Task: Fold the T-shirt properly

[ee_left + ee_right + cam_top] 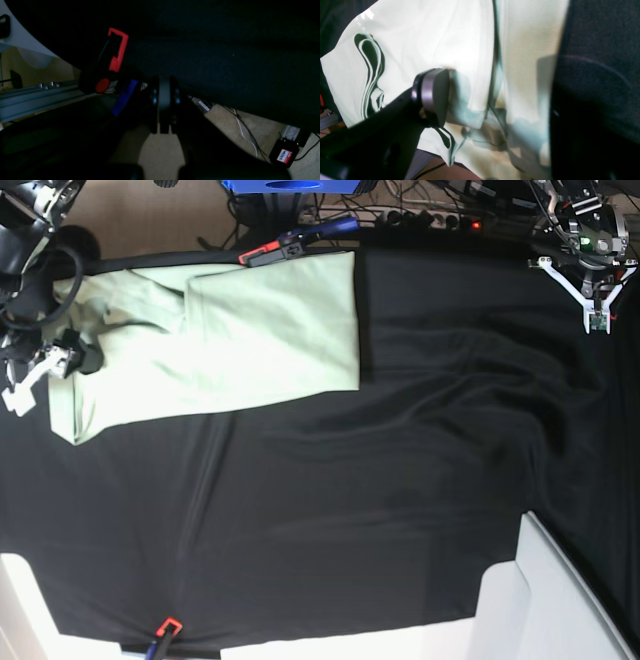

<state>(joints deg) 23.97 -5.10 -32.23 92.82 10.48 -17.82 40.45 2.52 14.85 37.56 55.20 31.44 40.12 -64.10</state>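
Two fingers (432, 97) — right arm's — at T-shirt (230, 340) edge.

Black table cloth (380, 510), beige floor (160, 152)

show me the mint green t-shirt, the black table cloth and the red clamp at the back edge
pale mint-green cotton T-shirt (260, 340), base view, middle of the flat folded body
black table cloth (400, 500), base view, bare wrinkled stretch in the centre
red and black clamp (268, 251), base view, red handle at the far table edge
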